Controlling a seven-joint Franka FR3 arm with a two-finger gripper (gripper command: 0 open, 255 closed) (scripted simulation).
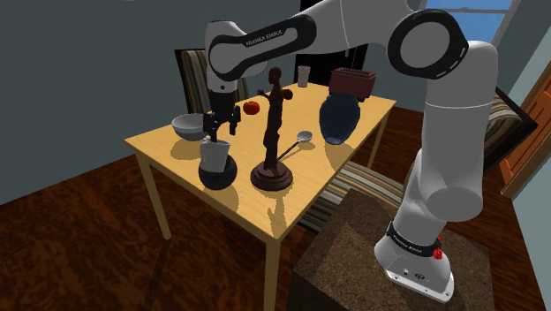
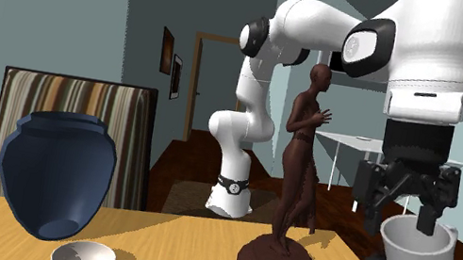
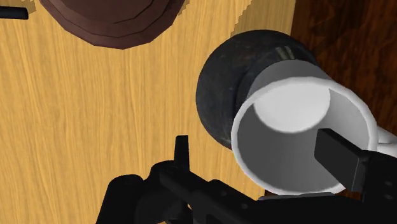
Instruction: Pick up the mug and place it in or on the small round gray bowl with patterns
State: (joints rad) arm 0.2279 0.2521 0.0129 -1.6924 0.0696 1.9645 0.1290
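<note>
One white mug, upright, long axis vertical, mouth to the ceiling, and it's standing in the dark mottled bowl, about midway along the bench edge at the shoulder view's lower left. Pincer right over it, fingers apart. One finger dips inside the mug, the other stands off outside. Count two bowls with the pale grey bowl, one brown statuette, one blue vase, one ladle.
</note>
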